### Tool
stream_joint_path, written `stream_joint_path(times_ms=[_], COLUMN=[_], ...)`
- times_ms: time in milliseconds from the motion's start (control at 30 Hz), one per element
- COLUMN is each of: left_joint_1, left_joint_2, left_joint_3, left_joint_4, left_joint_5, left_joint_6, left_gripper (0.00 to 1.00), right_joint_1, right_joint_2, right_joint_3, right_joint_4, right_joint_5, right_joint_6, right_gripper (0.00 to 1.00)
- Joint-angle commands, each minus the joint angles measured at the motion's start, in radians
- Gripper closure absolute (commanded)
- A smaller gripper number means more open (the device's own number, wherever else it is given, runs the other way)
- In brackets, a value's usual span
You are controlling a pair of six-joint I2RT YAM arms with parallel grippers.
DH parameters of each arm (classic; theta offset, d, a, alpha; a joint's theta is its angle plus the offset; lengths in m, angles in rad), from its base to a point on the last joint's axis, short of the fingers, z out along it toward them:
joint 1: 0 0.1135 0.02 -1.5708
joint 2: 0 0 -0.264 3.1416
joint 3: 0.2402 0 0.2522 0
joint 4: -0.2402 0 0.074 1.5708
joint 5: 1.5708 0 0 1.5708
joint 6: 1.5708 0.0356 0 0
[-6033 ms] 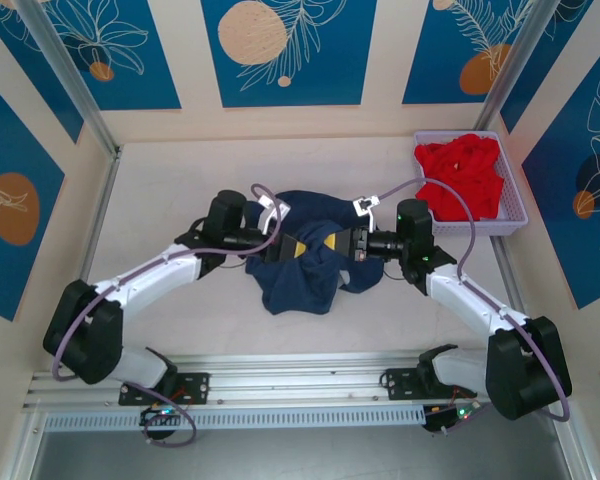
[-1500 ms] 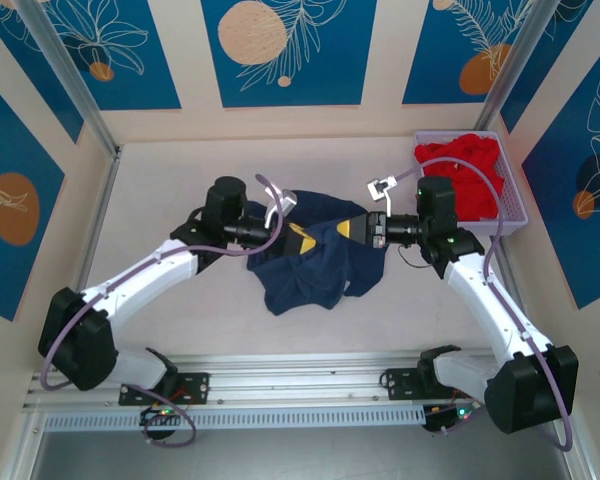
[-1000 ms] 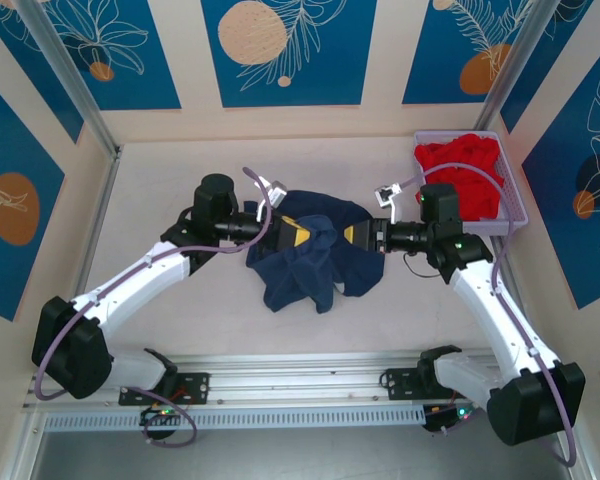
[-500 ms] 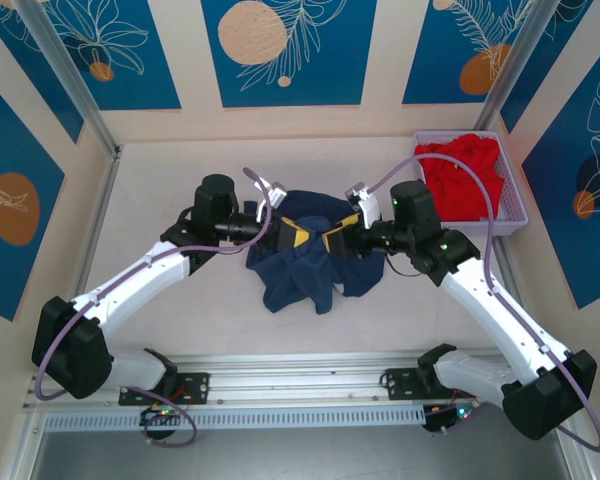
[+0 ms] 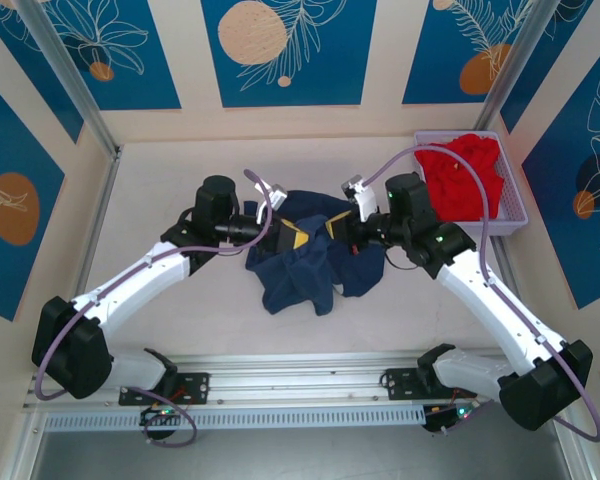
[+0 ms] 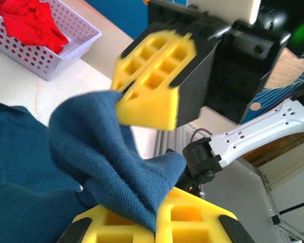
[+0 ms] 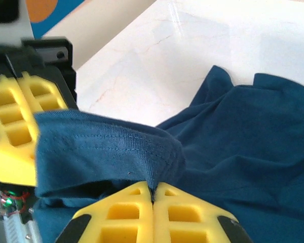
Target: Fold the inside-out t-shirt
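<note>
Left gripper (image 5: 291, 237) clamped shut on a raised fold of the inside-out t-shirt (image 5: 298, 275), crumpled mid-table. Just right of it, right gripper (image 5: 342, 230) pinched shut on a hemmed edge. Likely step: gripping to spread. Next: draw apart sideways, lay flat.

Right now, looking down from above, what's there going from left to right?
The left hand → the right hand, both pinching the navy t-shirt → the red garment in its basket.

On table (image 5: 170, 180) centre, t-shirt (image 5: 300, 275) heaped; basket (image 5: 518, 205) at far right corner; garment (image 5: 465, 175) inside basket.
</note>
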Motion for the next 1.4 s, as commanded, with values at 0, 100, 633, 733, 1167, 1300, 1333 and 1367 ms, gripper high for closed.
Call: stream_joint_path(times_ms=[0, 100, 633, 733, 1167, 1300, 1333, 1367], left_joint_1=[0.017, 0.026, -0.027, -0.083, -0.196, -0.194, -0.192, -0.19], left_joint_2=[-0.004, -0.008, -0.076, -0.114, -0.051, 0.02, 0.037, 0.052], left_joint_3=[-0.015, -0.031, 0.033, 0.032, 0.049, 0.076, 0.082, 0.087], left_joint_4=[-0.037, -0.013, -0.292, -0.313, -0.334, -0.276, -0.254, -0.235], left_joint_5=[-0.029, -0.029, -0.449, -0.569, -0.644, -0.586, -0.535, -0.491], left_joint_6=[0.049, 0.038, 0.19, 0.219, 0.229, 0.202, 0.189, 0.175], left_gripper=[1.0, 1.0, 0.42, 0.38, 0.39, 0.62, 0.68, 0.74], right_joint_1=[-0.034, -0.078, -0.102, -0.102, -0.102, -0.102, -0.103, -0.105], right_joint_2=[-0.014, -0.023, 0.013, 0.022, 0.043, 0.022, 0.016, 0.01], right_joint_3=[0.049, 0.053, 0.059, 0.056, 0.053, 0.034, 0.029, 0.024], right_joint_4=[-0.009, 0.014, 0.05, 0.058, 0.074, 0.072, 0.069, 0.067], right_joint_5=[-0.092, -0.233, -0.341, -0.337, -0.327, -0.329, -0.323, -0.317], right_joint_6=[0.057, 0.123, 0.261, 0.295, 0.321, 0.306, 0.299, 0.292], right_gripper=[1.0, 1.0, 1.0, 1.0, 1.0, 1.0, 1.0, 1.0])
